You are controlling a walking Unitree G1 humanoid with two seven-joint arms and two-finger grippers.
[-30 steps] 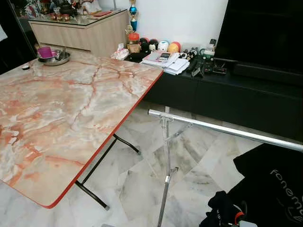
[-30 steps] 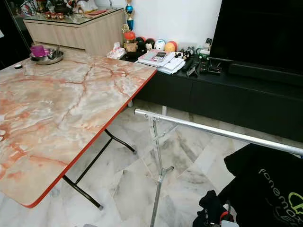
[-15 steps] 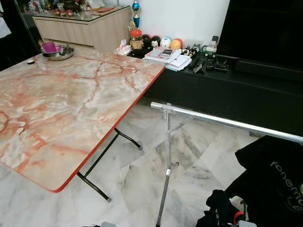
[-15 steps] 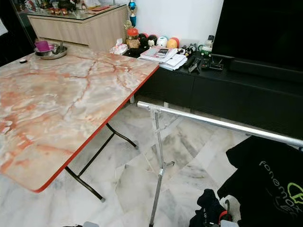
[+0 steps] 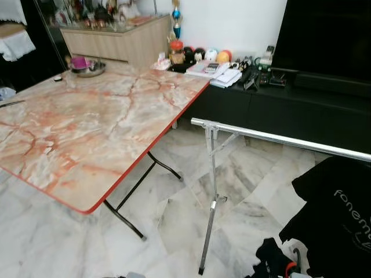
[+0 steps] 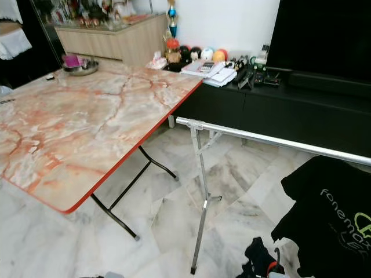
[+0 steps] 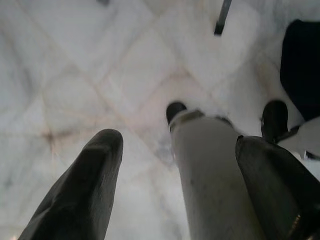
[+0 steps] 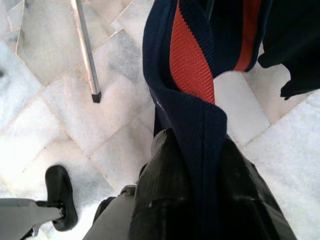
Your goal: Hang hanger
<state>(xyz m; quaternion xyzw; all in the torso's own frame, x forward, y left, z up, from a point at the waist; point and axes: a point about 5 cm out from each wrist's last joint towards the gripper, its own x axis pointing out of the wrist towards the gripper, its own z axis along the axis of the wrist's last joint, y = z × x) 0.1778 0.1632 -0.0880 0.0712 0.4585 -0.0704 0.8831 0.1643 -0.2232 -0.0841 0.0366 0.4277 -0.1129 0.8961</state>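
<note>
Camera is pulling back; rail (image 5: 278,139) is sitting higher at 3 o'clock. Right gripper (image 8: 195,165) is clenching navy-red garment (image 8: 192,65), hanger's hook in view, not yet hung. Left gripper (image 7: 175,165) is spread, empty.

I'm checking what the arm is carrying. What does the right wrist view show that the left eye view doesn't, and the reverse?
Right wrist view: the right gripper, jaws closed on a navy knitted garment with a red stripe, and the robot's black foot. Left eye view: the orange-veined marble-look folding table, the silver rack rail and the black printed T-shirt hanging below it. Both: that garment, the rack's silver leg, the pale marble floor.
</note>
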